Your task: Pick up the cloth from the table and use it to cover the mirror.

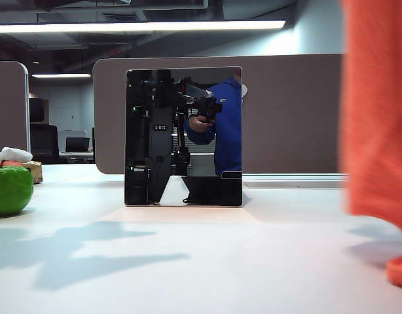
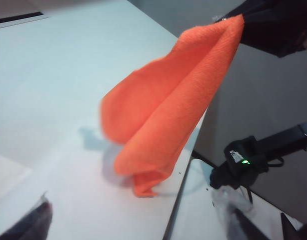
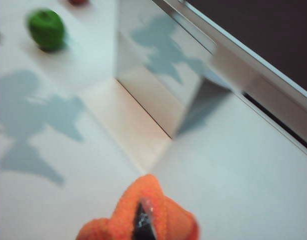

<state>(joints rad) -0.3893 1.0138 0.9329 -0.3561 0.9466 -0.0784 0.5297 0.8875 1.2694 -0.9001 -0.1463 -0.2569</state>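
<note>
In the exterior view, your mirror [image 1: 183, 136] stands upright mid-table [image 1: 201, 261], face toward the camera, with a green apple [image 1: 10, 188] well off to its left. The cloth [image 1: 378, 111] hangs as an orange sheet down the right edge, its lower tip brushing the tabletop. So the mirror lies to the left of the cloth, and the arm on that right side is the nearer one.

From the left wrist view, you see the cloth [image 2: 163, 110] dangling in a loose fold, pinched at its top corner by the right gripper [image 2: 232, 19]. The left gripper [image 2: 138, 220] shows only as dark fingertips at the frame's edge, spread wide and holding nothing.

From the right wrist view, the right gripper [image 3: 143, 225] is pressed together on the cloth [image 3: 118, 220], which bunches around its fingers. Beyond it stands the mirror [image 3: 158, 75], seen at a slant, with the apple [image 3: 46, 29] farther off. You'll likely need to lift and carry toward the mirror's top edge.
</note>
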